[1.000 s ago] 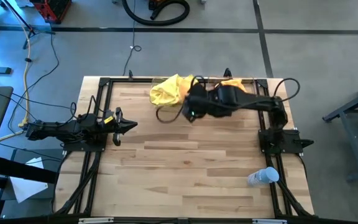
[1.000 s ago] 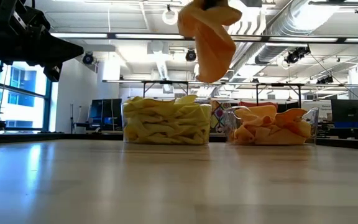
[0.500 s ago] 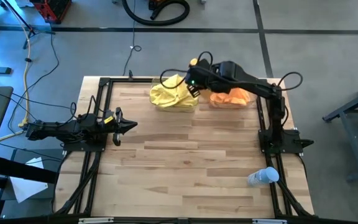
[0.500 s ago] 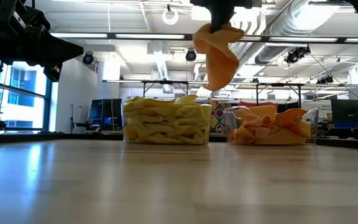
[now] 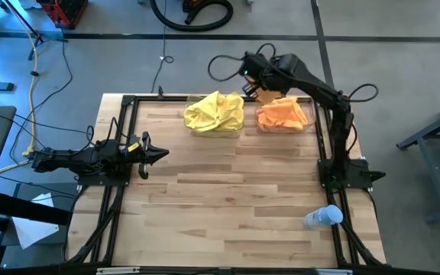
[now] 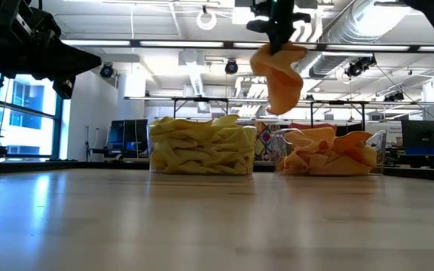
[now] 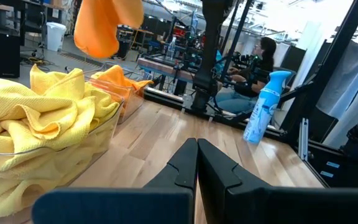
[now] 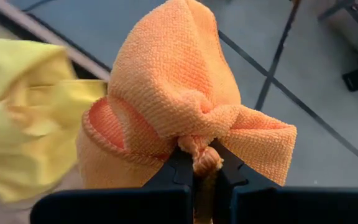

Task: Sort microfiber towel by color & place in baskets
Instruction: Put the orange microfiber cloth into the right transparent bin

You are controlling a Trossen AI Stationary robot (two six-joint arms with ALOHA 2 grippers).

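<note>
Right gripper (image 6: pixel 280 39) raised above the far edge of the wooden slat table (image 5: pixel 228 198), its two dark fingers (image 8: pixel 182 168) pinching a bunched fold of a soft orange microfiber towel (image 6: pixel 279 75). From table height, this cloth hangs free in the air, above the gap between the two clear plastic bins and slightly toward the one with orange cloths. From above, the right arm reaches over the back of the table, and the held cloth shows only as a small orange patch (image 5: pixel 250 90) under the wrist.

Clear rounded rectangular basket (image 6: pixel 200 154) on the left of the pair, heaped with bright yellow microfiber towels (image 5: pixel 215 113); the pile rises above the rim. Matching clear basket (image 6: pixel 330 156) just beside it, holding crumpled orange towels (image 5: pixel 283 114). Both stand at the table's far edge.

Left gripper (image 5: pixel 156 153) idle well above the left side of the table, well apart from the baskets, its fingers (image 7: pixel 185 165) pressed together on nothing.

Blue-and-white spray bottle (image 5: pixel 323 217) standing near the right front corner of the table. Seated person (image 7: pixel 253 78) visible in the room beyond, seen past the left wrist.
</note>
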